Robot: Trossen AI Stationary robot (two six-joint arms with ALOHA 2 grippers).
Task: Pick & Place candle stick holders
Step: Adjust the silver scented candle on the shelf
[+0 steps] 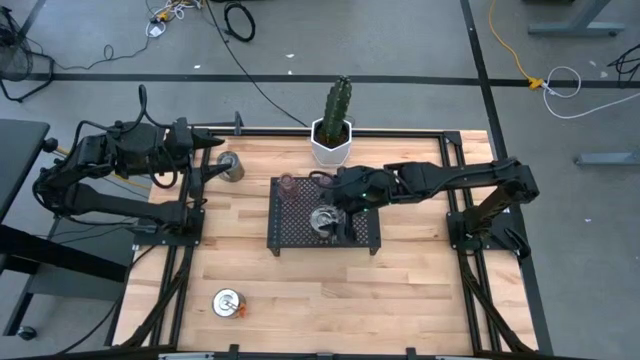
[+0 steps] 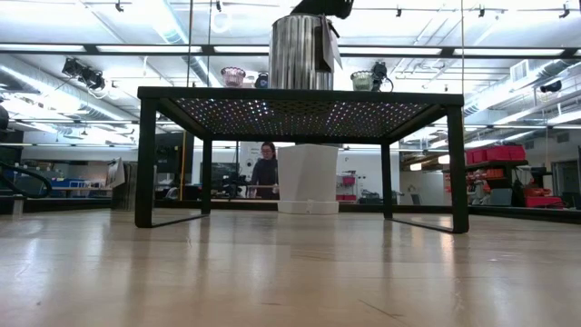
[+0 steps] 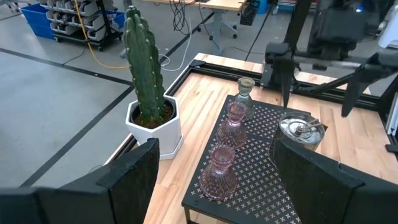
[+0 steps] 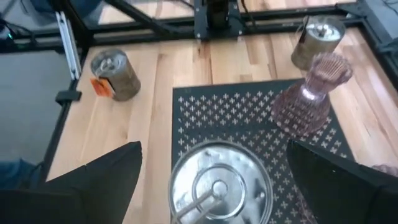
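Mesh tray (image 1: 300, 238) mid-table; one metal holder (image 1: 324, 221) on it, glass holders (image 3: 219, 175) along its left and rear edges. Cactus pot (image 1: 331, 141) behind tray. Second metal holder (image 1: 231, 166) rear-left, third (image 1: 228, 303) front-left.

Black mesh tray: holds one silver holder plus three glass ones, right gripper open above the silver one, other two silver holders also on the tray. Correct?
Not quite. The other two silver holders stand on the bare wooden table, not on the black mesh tray: one near the left gripper, one at the table's front. The high view shows it. The rest holds: right gripper open above the tray's silver holder.
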